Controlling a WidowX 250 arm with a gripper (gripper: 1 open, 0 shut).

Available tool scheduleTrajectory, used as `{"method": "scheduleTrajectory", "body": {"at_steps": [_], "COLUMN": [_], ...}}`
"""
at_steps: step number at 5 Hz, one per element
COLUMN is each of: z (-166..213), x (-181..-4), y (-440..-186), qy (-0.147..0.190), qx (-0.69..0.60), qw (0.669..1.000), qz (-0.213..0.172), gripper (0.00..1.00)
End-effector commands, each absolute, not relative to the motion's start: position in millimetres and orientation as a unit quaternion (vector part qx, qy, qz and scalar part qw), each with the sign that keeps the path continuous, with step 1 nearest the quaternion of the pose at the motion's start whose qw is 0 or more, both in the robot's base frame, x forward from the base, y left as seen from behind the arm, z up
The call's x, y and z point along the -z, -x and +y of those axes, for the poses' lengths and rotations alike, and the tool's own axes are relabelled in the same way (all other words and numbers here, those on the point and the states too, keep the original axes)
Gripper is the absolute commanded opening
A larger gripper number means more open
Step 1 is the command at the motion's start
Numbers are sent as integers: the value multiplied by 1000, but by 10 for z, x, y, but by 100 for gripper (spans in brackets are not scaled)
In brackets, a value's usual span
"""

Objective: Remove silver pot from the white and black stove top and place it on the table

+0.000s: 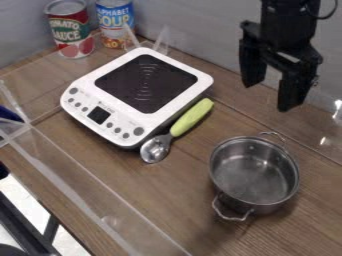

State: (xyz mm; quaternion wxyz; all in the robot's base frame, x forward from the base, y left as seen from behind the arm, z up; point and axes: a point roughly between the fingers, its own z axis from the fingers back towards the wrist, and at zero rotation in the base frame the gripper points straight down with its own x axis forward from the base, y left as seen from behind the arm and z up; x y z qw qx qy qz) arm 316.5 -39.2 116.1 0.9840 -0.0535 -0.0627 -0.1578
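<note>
The silver pot point(254, 174) stands upright on the brown table point(107, 170) at the lower right, apart from the stove top point(138, 88), whose black glass centre is bare. My gripper point(270, 88) hangs above and behind the pot, pointing down. Its black fingers point(290, 92) are spread wide with nothing between them. It touches neither pot nor stove.
A scoop point(179, 129) with a green handle and metal bowl lies between stove and pot. Two cans point(91, 25) stand at the back left. A clear plastic barrier point(80, 190) runs along the table's front edge.
</note>
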Motion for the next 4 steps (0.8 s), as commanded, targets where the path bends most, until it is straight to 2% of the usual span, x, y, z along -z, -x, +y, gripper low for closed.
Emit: {"method": "scheduleTrajectory", "body": {"at_steps": [1,4], "z": [-332,-347], "x": [-1305,-1184], "y": [-3129,-3106], "qy": [58,58], "qx": [146,140], "qw": [983,983], "qz": [-97,-104], "gripper": [100,100]}}
